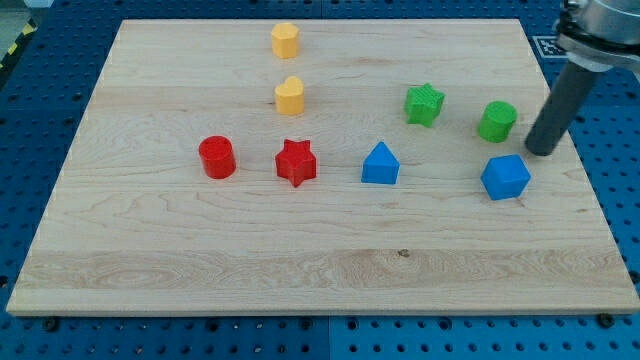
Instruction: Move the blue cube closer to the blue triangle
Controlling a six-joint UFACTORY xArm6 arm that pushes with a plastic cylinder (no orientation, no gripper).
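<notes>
The blue cube [505, 177] sits on the wooden board at the view's right. The blue triangle [380, 164] sits near the board's middle, well to the left of the cube. My tip [541, 151] is on the board just up and to the right of the blue cube, a small gap apart from it. The rod rises from there toward the view's top right corner.
A green cylinder [497, 121] stands just left of my tip, and a green star [424, 104] is further left. A red star [296, 162] and a red cylinder [216, 157] lie left of the triangle. Two yellow blocks [290, 96] [285, 40] sit toward the view's top. The board's right edge [590, 190] is near the cube.
</notes>
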